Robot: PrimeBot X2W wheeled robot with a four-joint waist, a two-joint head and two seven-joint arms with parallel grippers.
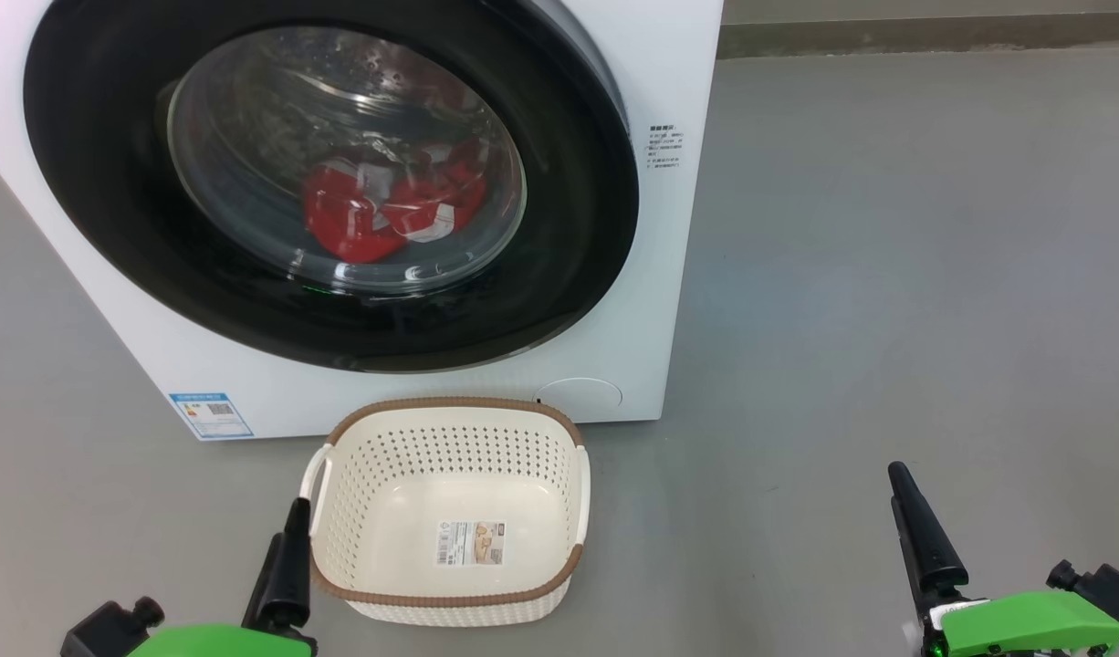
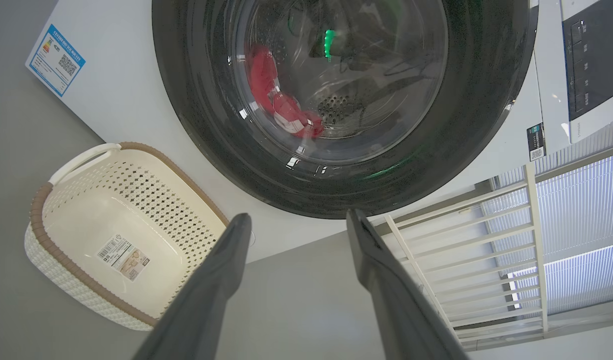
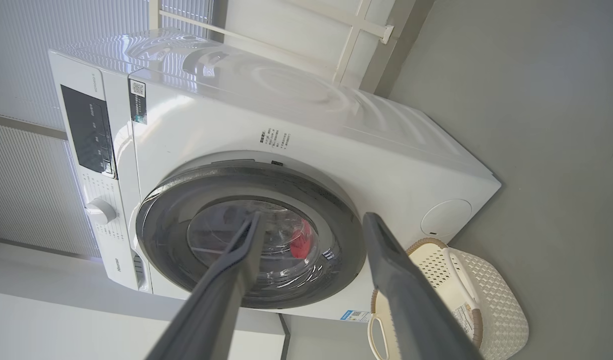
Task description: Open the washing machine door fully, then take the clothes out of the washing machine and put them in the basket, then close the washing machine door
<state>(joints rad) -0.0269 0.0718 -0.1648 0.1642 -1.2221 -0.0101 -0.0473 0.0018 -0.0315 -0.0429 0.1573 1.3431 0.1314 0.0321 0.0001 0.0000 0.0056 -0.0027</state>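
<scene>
The white washing machine [image 1: 669, 228] fills the upper left of the head view. Its door [image 1: 103, 182], black-rimmed with a glass bowl, stands slightly ajar. Through the glass I see the red and white clothes [image 1: 359, 219] low in the drum. The cream basket [image 1: 450, 403] stands on the floor just before the machine, with nothing in it but a sticker. My left gripper [image 1: 295, 529] hangs beside the basket's left handle. In the left wrist view the left gripper [image 2: 297, 216] is open and holds nothing. My right gripper [image 1: 920, 529] is at the lower right, well clear of the machine, and open [image 3: 314, 216].
Grey floor [image 1: 888, 274] stretches to the right of the machine. A blue label [image 1: 211, 415] and a round cover [image 1: 578, 394] sit low on its front. The control panel [image 3: 89, 132] is at its top. A white barred rail [image 2: 486, 240] stands behind the machine.
</scene>
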